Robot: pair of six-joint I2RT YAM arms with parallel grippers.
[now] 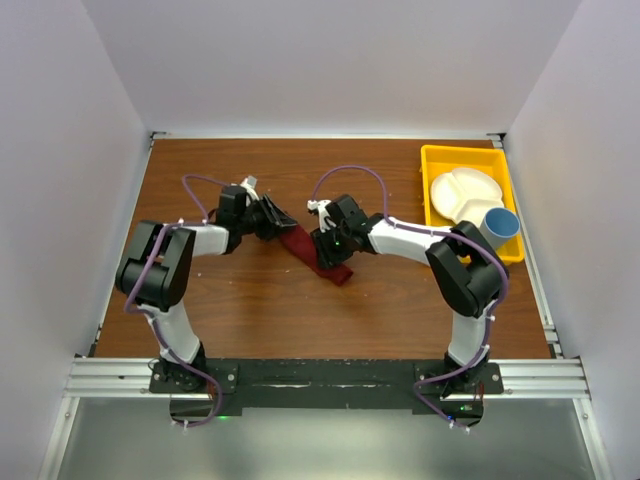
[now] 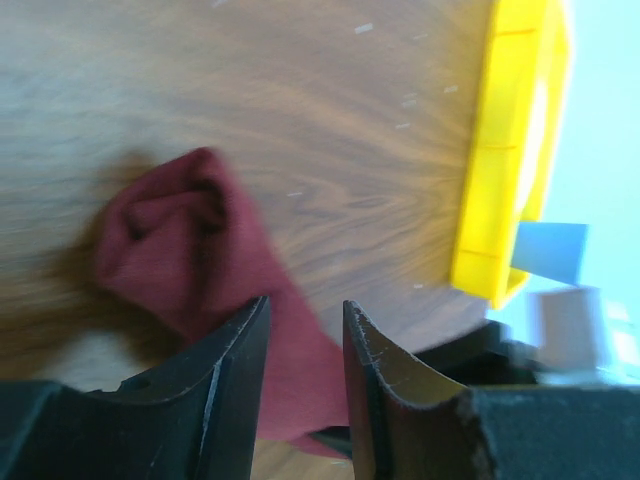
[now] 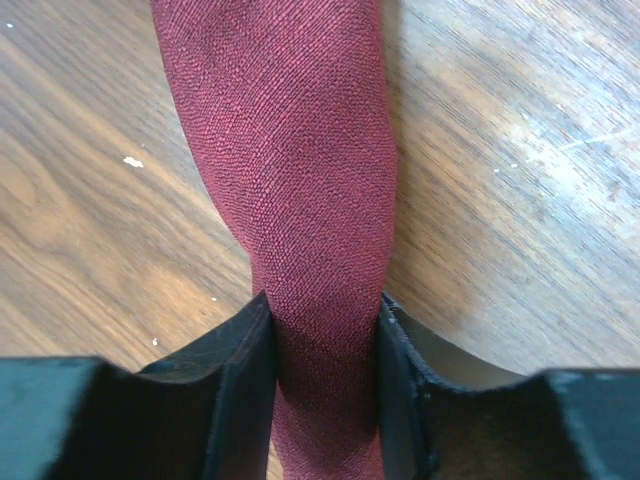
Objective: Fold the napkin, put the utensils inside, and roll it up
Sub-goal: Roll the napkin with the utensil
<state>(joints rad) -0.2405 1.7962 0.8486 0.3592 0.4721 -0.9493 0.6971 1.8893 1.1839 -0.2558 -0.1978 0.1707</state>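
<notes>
**Only the right gripper clamps the rolled napkin at mid-table**

The napkin [image 1: 300, 247] lies as a narrow dark red roll at the centre of the top view. It runs on a slant from upper left to lower right across the wooden table [image 1: 240, 310].

The left gripper [image 1: 278, 222] reaches in from the left and meets the roll's upper-left end. In the left wrist view the cloth shows through the gap between its two black fingers [image 2: 235, 385] and lies beyond their tips, so the jaws are not pinching the napkin. Beyond the fingertips the end of the cloth bunches into a soft lump at the left of that frame. That picture is blurred.

The right gripper [image 1: 322, 252] comes in from the right and sits over the middle of the roll. In the right wrist view the roll runs down the middle of the frame from the top edge. It narrows where the two fingers [image 3: 245, 370] press against its sides, so this gripper is clamped on the napkin. Bare wood shows on either side of the cloth.

A yellow tray [image 1: 440, 155] sits at the upper right of the top view, well apart from the napkin. It holds a white divided plate [image 1: 462, 192], and a blue cup [image 1: 502, 225] lies at the plate's lower right.
</notes>
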